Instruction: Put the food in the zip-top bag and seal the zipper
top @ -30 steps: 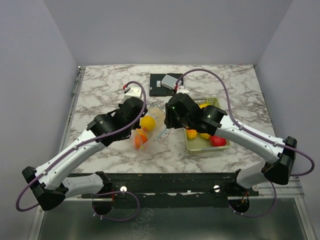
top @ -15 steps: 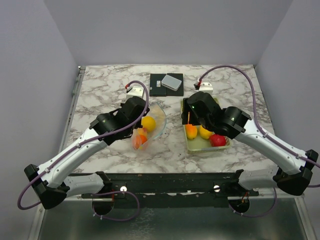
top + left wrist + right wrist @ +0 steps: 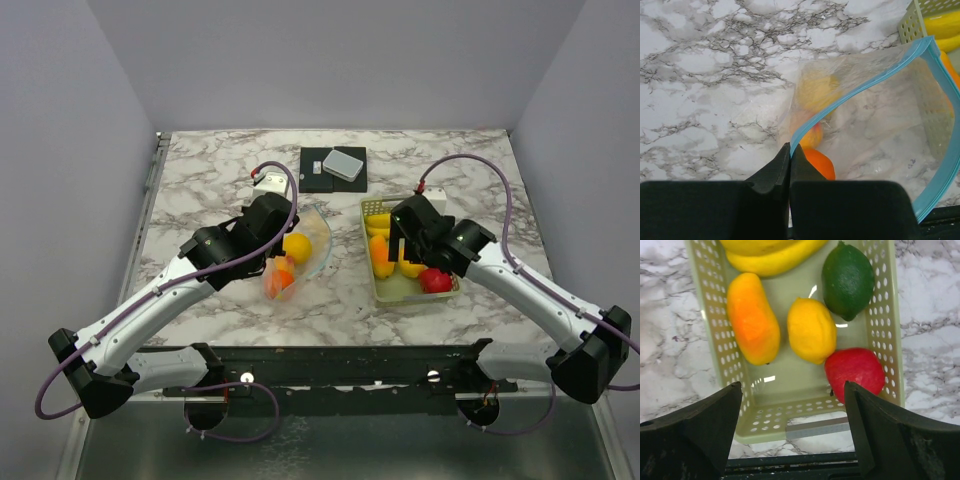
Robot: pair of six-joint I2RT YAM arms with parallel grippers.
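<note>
The clear zip-top bag (image 3: 300, 255) lies at the table's middle with its mouth held open. Inside it are a yellow fruit (image 3: 295, 246) and an orange one (image 3: 281, 279). My left gripper (image 3: 789, 150) is shut on the light blue zipper strip (image 3: 855, 97) at the bag's mouth. My right gripper (image 3: 792, 405) is open and empty above the pale green basket (image 3: 795, 420). In the basket lie a banana (image 3: 775, 255), an orange fruit (image 3: 752, 320), a lemon (image 3: 811, 330), a dark green fruit (image 3: 847, 277) and a red apple (image 3: 855, 372).
A black pad with a grey box (image 3: 342, 163) sits at the back middle. A small white block (image 3: 268, 184) is fixed to the left arm. The basket (image 3: 379, 290) stands right of the bag.
My right gripper has moved from beside the bag rightward to above the basket. The left gripper has kept its hold on the bag's mouth.
</note>
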